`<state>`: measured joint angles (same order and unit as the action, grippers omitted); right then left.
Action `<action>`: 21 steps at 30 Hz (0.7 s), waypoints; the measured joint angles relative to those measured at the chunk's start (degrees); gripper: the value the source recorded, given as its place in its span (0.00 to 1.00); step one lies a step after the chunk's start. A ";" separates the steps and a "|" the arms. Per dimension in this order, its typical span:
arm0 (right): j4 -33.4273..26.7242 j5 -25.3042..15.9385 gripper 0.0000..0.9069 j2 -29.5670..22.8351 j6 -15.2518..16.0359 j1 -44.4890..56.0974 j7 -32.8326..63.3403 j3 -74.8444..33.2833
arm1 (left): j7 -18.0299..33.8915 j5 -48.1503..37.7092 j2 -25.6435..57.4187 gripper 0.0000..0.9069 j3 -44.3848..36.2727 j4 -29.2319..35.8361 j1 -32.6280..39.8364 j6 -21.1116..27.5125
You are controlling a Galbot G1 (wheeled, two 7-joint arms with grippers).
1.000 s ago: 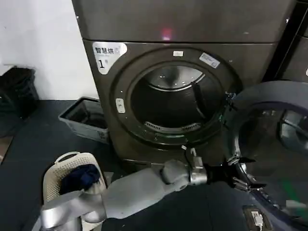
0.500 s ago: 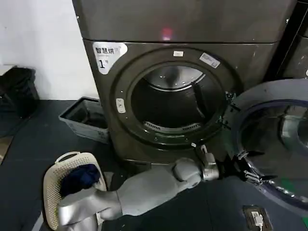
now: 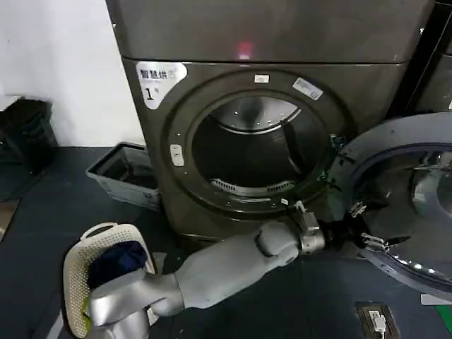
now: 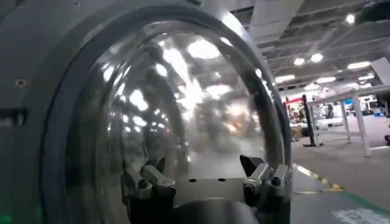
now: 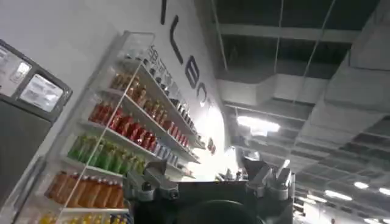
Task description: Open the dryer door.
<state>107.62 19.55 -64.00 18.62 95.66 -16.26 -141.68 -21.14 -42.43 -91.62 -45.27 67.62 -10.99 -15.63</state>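
Note:
The dryer, dark grey-brown with a white label marked "1", stands with its round opening and steel drum exposed. The dryer door is swung wide open to the right, its grey inner side and bulging glass facing me. My left arm reaches across the floor from the lower left. My left gripper is open, its fingers spread close against the door's inner face near its lower edge. My right gripper is open and empty, pointing up toward a ceiling and shelves.
A white laundry basket holding dark blue clothes sits at the lower left. A grey bin stands left of the dryer. A neighbouring machine is just behind the open door. A small plate lies on the floor.
The dryer door has swung farther open to the right. My left gripper has followed it rightward and a little up, the arm stretching out.

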 joint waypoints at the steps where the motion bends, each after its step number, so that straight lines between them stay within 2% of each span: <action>1: -0.10 -0.05 1.00 0.12 -0.03 0.00 -0.02 -0.03 | -0.01 0.00 0.31 1.00 -0.08 0.41 -0.09 -0.20; 9: -0.95 -2.67 1.00 1.12 -0.09 -0.05 -0.30 -0.49 | 0.23 -2.05 4.34 1.00 -0.82 5.45 -0.88 -1.22; 13: -0.48 0.45 1.00 1.93 2.32 0.26 1.93 -1.57 | 0.38 -4.00 8.83 1.00 -2.08 9.58 -0.26 -3.94; 16: -0.61 2.61 1.00 2.28 2.35 0.32 3.01 -2.21 | 0.45 -4.67 13.31 1.00 -3.13 13.06 0.92 -4.42; 21: -0.15 3.32 1.00 2.53 2.08 0.36 3.66 -2.87 | 2.11 -4.87 21.43 1.00 -3.46 19.46 1.95 -6.41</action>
<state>107.47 22.87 -61.47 20.71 96.01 -12.60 -144.55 -19.04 -47.31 -70.19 -48.73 87.08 -9.04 -22.04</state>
